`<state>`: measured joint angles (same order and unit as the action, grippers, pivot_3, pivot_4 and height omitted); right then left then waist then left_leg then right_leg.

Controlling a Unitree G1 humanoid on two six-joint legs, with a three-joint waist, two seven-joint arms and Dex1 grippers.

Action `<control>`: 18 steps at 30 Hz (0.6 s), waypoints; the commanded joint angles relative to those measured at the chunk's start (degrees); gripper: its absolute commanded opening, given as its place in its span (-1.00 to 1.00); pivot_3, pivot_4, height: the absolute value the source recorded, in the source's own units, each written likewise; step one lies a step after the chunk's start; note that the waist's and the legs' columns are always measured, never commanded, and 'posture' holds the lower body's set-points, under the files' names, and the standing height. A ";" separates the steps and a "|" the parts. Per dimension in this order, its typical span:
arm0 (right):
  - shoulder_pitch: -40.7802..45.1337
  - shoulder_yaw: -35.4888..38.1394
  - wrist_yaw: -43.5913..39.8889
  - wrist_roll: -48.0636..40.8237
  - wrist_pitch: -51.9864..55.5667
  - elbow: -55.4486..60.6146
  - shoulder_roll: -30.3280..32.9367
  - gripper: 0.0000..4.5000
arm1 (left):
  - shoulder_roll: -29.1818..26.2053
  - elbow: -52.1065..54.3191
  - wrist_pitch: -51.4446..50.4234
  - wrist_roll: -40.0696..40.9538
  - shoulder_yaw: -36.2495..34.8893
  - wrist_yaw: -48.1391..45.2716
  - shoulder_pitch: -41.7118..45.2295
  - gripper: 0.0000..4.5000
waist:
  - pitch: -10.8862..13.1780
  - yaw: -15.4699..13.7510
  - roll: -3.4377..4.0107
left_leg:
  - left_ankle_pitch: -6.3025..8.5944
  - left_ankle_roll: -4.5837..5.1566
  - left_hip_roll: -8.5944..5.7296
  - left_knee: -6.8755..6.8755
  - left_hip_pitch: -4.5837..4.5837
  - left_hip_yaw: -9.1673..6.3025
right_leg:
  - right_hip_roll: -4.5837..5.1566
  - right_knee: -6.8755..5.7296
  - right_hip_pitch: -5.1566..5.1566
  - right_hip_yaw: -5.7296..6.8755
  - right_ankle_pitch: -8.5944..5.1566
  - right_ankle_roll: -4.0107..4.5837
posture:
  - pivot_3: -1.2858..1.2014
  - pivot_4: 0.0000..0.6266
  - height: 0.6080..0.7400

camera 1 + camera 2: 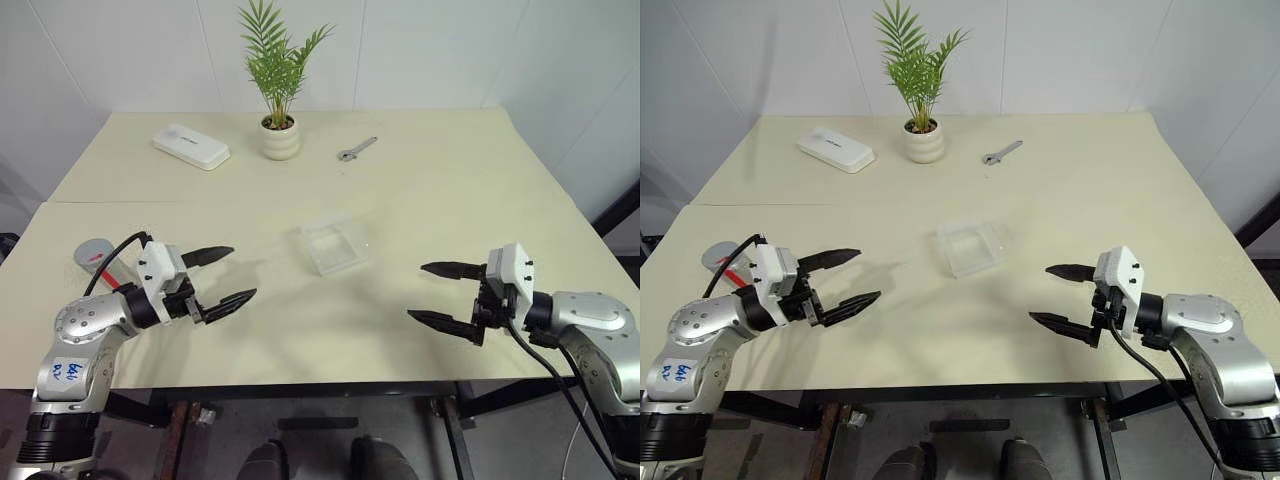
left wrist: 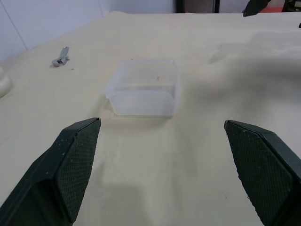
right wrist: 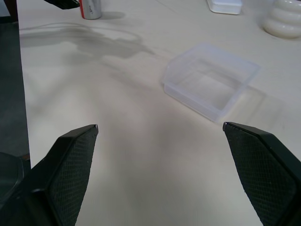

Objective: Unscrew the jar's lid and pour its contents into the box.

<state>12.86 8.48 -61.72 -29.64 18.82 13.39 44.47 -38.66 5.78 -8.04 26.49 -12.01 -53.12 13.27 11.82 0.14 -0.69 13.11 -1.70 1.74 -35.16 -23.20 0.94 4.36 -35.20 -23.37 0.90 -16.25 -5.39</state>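
While one matte cream table (image 1: 420,200) spans the scene, two grippers are held above its near half: the left gripper (image 1: 222,277) and right gripper (image 1: 440,293), each with two black cross-hatched fingers spread wide, grasping nothing. One clear, square, round-cornered plastic box (image 1: 335,245) is seen between them. One silvery cylindrical jar (image 1: 97,257), red-marked, is seen beside the left arm.

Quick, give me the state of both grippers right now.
Left gripper: open, holding nothing, above the table.
Right gripper: open, holding nothing, above the table.
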 commanded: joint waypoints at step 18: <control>22.02 -13.29 2.27 1.48 0.62 -9.91 -19.10 1.00 | 24.76 21.78 -3.81 -11.12 -18.16 46.37 -23.23 1.00 | -0.02 0.75 -0.27 | 0.06 0.10 0.11 -0.41 0.14 0.52 | -0.07 -0.45 -0.23 -0.69 0.12 -0.07 | 0.03 -0.52 1.00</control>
<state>33.65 -4.71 -59.70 -28.11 19.19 3.25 25.74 -14.30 25.69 -12.07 17.13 -30.17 -10.68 -11.43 11.80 0.89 -0.96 13.17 -1.60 1.84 -35.61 -23.07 1.46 4.30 -35.64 -23.59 0.20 -16.12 -5.43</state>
